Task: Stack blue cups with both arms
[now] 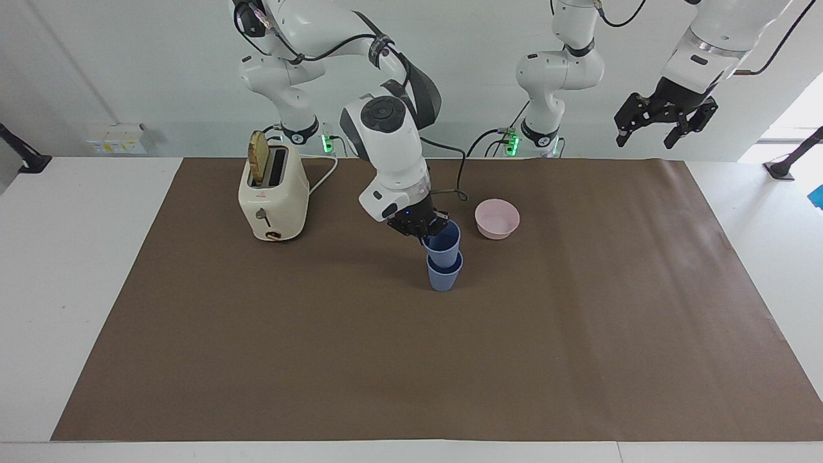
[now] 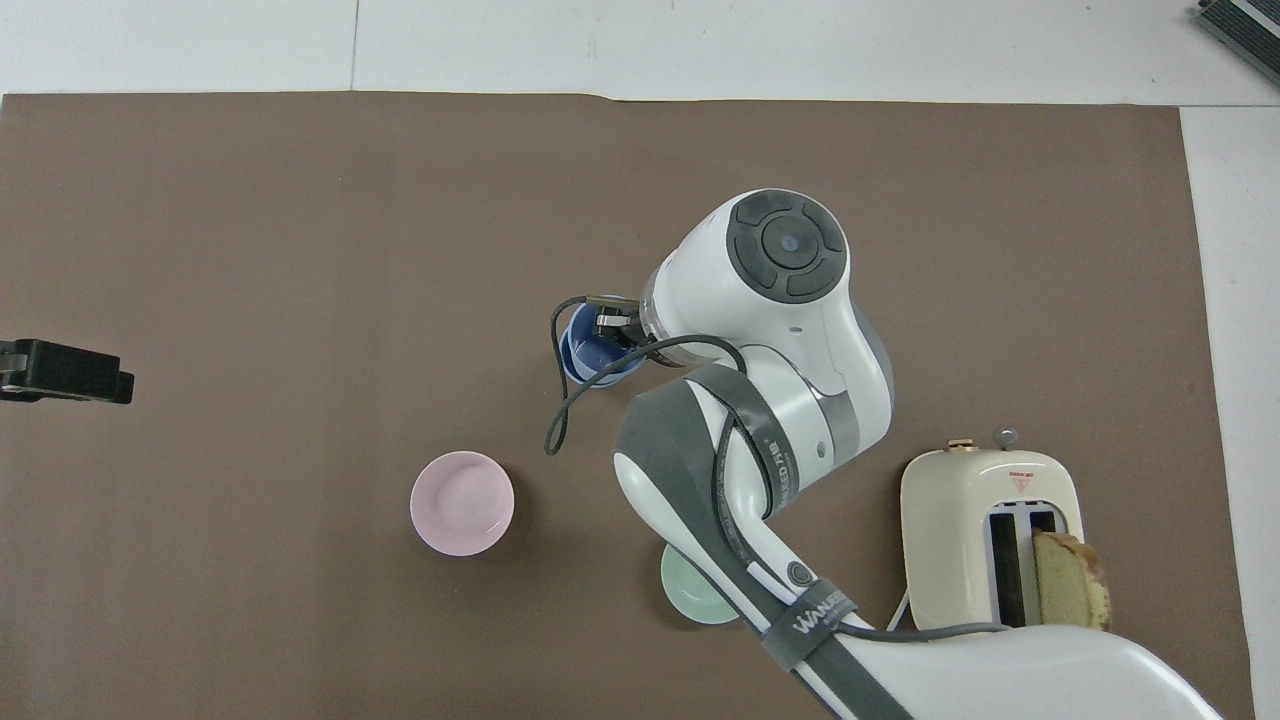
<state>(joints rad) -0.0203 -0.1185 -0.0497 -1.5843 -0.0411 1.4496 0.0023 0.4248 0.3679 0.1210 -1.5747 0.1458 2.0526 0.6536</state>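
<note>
Two blue cups stand near the middle of the brown mat. The upper cup (image 1: 445, 244) sits nested in the lower cup (image 1: 443, 276), which stands upright on the mat. My right gripper (image 1: 429, 230) is shut on the rim of the upper cup, on the side toward the toaster. In the overhead view the cups (image 2: 588, 352) show partly under the right gripper (image 2: 612, 326). My left gripper (image 1: 665, 122) is open and empty, and it waits raised high over the left arm's end of the table; its tip shows in the overhead view (image 2: 62, 370).
A pink bowl (image 1: 497, 218) stands beside the cups, nearer to the robots. A green bowl (image 2: 690, 598) lies partly hidden under the right arm. A cream toaster (image 1: 273, 193) with a bread slice stands toward the right arm's end.
</note>
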